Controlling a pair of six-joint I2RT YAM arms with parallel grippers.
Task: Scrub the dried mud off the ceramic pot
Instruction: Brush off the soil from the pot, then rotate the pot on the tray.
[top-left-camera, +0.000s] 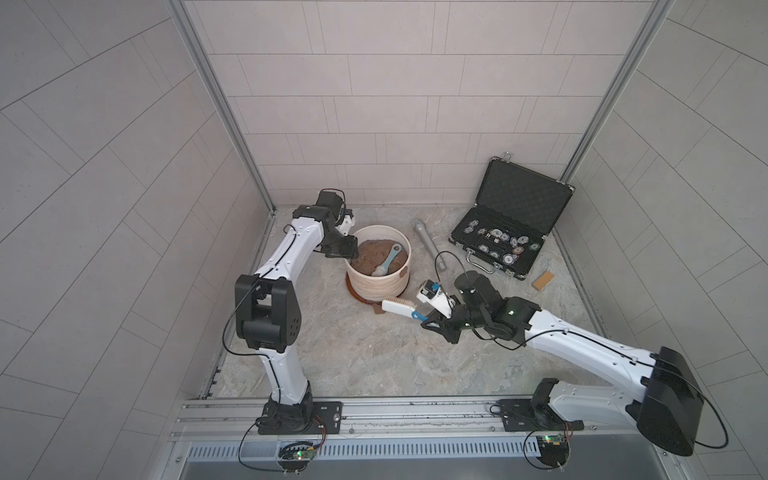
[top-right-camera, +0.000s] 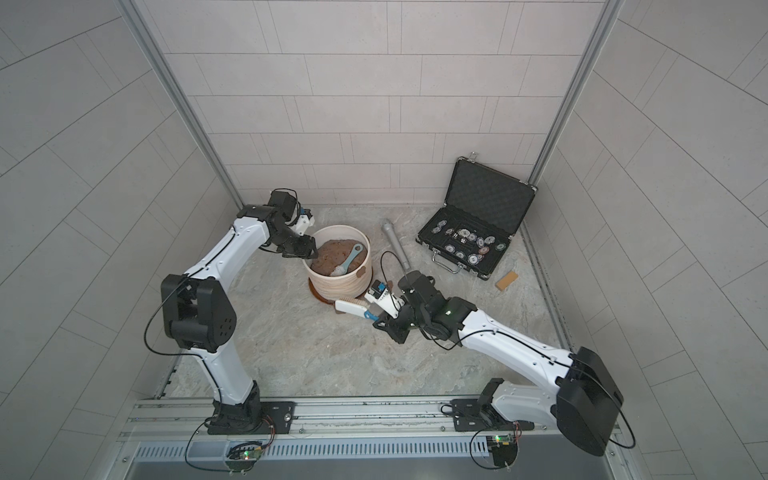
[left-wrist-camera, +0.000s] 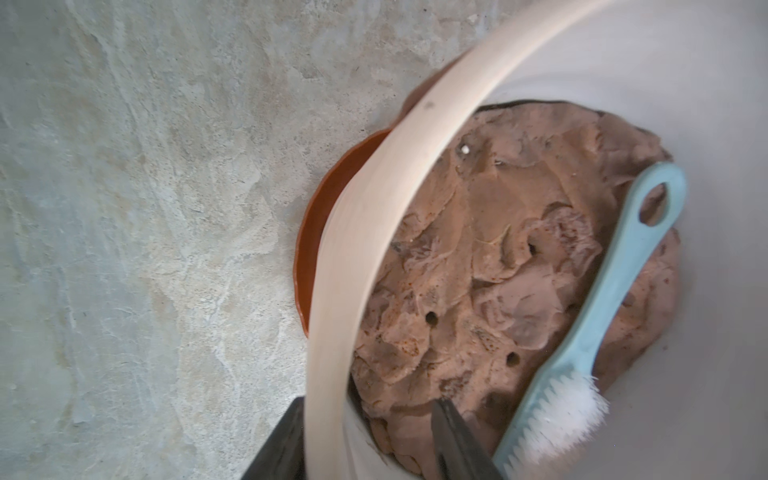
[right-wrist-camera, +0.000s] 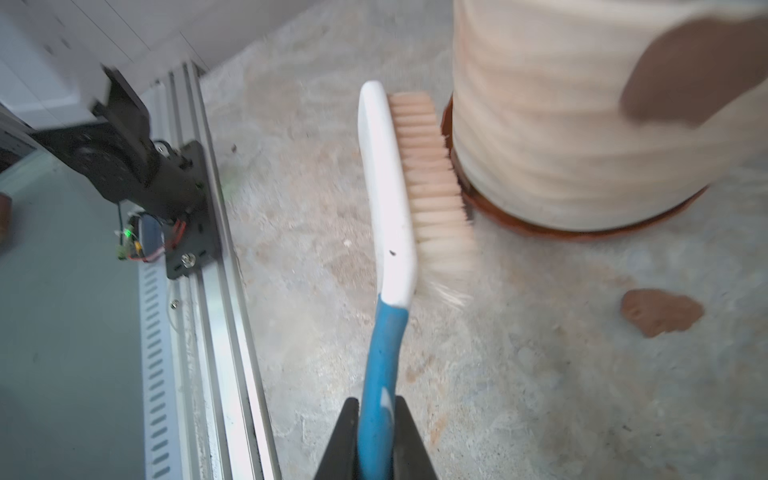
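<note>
The right fingers (right-wrist-camera: 409, 449) are clamping the brush (right-wrist-camera: 390, 187) at the ceramic pot (right-wrist-camera: 540, 124) on the desk (right-wrist-camera: 540, 395); the left fingers (left-wrist-camera: 455, 449), part-open, are straddling its rim. Two mud flakes are lying loose; a mud patch (right-wrist-camera: 685, 70) is clinging on

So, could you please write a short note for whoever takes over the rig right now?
Left gripper: jaws astride the pot rim; grip unclear.
Right gripper: shut on the brush handle, bristles low beside the saucer.
Pot: upright on its saucer.
Done: two mud flakes lie on the table.
Left: a mud patch on the pot wall needs scrubbing.
</note>
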